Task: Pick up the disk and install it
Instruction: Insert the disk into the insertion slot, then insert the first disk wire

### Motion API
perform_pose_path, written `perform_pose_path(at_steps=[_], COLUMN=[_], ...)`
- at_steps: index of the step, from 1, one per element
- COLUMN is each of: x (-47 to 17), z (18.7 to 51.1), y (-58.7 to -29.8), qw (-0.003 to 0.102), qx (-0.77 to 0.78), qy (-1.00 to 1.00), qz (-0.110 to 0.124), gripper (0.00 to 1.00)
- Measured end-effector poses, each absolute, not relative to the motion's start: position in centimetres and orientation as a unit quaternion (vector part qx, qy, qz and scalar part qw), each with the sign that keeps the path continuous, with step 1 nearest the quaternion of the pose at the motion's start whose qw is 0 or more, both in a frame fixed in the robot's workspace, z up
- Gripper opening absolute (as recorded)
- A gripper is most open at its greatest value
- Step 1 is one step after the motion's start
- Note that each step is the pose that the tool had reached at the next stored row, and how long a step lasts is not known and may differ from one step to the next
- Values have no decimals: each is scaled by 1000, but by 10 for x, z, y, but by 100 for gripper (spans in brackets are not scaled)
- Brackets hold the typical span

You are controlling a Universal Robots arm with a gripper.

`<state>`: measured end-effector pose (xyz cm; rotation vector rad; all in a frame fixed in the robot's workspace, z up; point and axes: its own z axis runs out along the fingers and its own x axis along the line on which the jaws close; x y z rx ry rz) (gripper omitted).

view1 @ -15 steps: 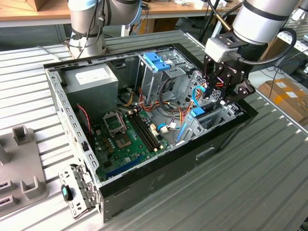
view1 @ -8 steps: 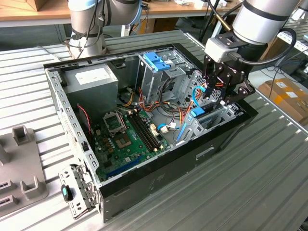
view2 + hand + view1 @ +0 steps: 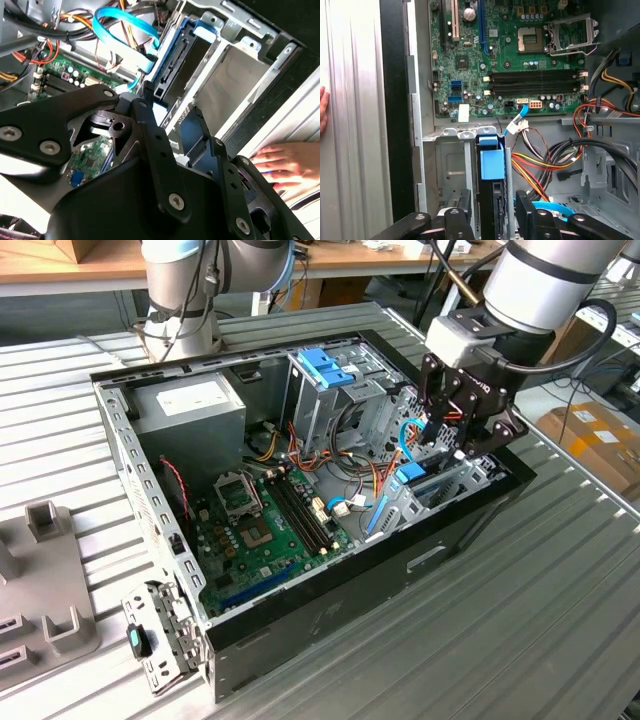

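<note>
The disk [image 3: 492, 167] stands on edge in a metal bay at the end of the open computer case [image 3: 330, 620], its blue rail tab facing up. It also shows in the second wrist view, where the disk's dark edge [image 3: 172, 65] sits between blue rails inside the cage. My gripper [image 3: 493, 200] hangs right over the disk, one black finger on each side with a small gap to each. In the exterior view the gripper [image 3: 455, 455] is low at the case's end on the exterior view's right, above the blue tab [image 3: 411, 474]. The jaws are open.
A green motherboard [image 3: 260, 525] fills the case floor, with loose coloured cables [image 3: 540, 165] beside the bay. A grey power supply [image 3: 190, 405] and a blue-latched cage [image 3: 325, 368] stand at the back. A person's hand [image 3: 280, 162] rests on the table by the case wall.
</note>
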<state>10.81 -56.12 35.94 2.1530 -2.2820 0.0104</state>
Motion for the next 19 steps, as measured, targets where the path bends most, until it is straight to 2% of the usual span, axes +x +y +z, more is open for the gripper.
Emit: perform_pose_path(at_steps=[19], x=[108], z=[355], y=[-558], qw=[3], qx=[697], qy=[-717], qz=[4], gripper=[48])
